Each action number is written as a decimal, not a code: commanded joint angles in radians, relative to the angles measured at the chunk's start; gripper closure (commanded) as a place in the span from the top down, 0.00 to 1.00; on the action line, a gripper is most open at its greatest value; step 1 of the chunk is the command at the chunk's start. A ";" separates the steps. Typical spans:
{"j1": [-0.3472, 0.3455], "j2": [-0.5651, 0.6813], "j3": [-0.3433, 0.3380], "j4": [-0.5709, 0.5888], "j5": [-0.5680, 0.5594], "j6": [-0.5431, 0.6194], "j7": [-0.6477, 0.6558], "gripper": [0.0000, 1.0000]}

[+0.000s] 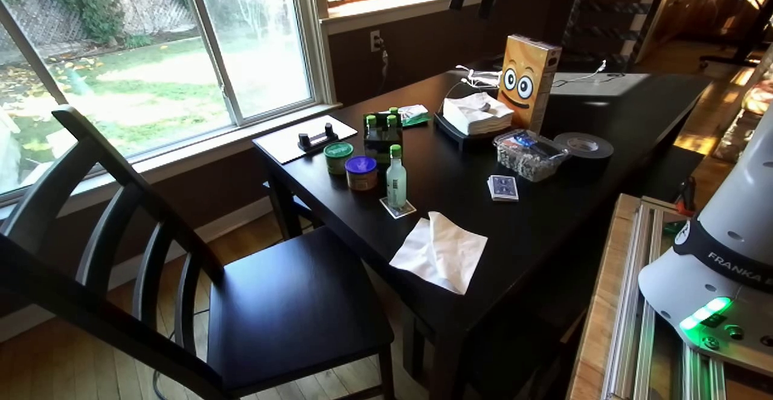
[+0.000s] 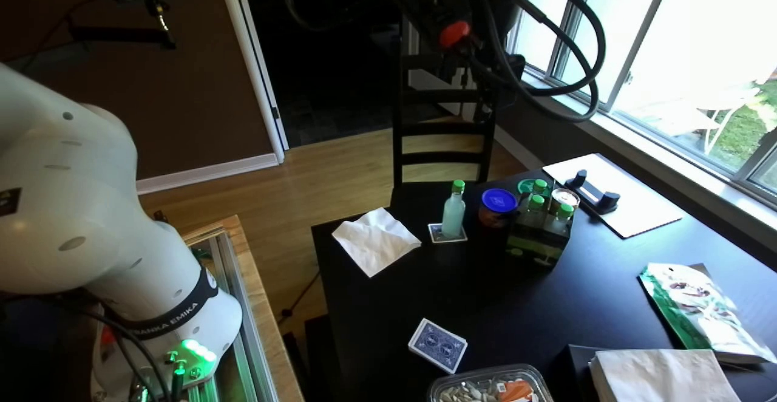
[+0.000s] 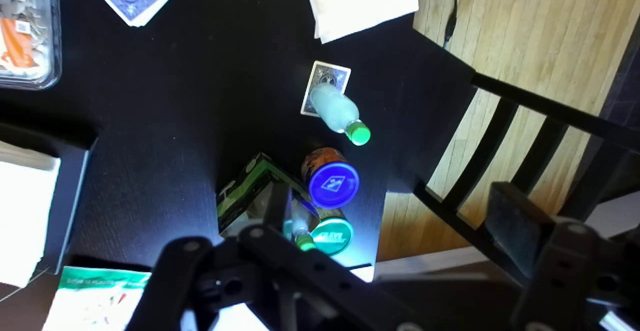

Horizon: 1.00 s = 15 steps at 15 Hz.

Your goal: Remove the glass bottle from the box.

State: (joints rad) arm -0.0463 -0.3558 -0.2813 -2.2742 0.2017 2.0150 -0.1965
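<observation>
A dark carton box with green trim (image 2: 534,247) stands on the table and also shows in an exterior view (image 1: 383,146) and the wrist view (image 3: 245,183). Three green-capped glass bottles (image 2: 535,203) stand in it. Another glass bottle (image 1: 396,183) with pale contents stands upright outside the box on a playing card; it also shows in an exterior view (image 2: 453,215) and the wrist view (image 3: 334,108). My gripper (image 1: 471,6) is high above the table, apart from everything. In the wrist view its fingers (image 3: 400,218) are wide apart with nothing between them; one finger partly hides the box.
A blue-lidded tub (image 1: 361,173) and a green-lidded tub (image 1: 338,157) stand close beside the box. A white napkin (image 1: 444,252), a card deck (image 1: 503,188), a clear tray (image 1: 530,155), a napkin holder (image 1: 477,116), tape (image 1: 584,146) and a tall orange carton (image 1: 524,86) are around.
</observation>
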 commanded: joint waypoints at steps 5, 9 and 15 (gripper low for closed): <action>-0.060 0.118 0.171 0.009 -0.039 0.341 0.426 1.00; -0.077 0.209 0.254 0.008 -0.134 0.557 0.708 1.00; -0.185 0.353 0.281 0.020 -0.532 0.763 1.156 1.00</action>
State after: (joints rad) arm -0.1478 -0.0712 -0.0229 -2.2758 -0.1388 2.7119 0.7638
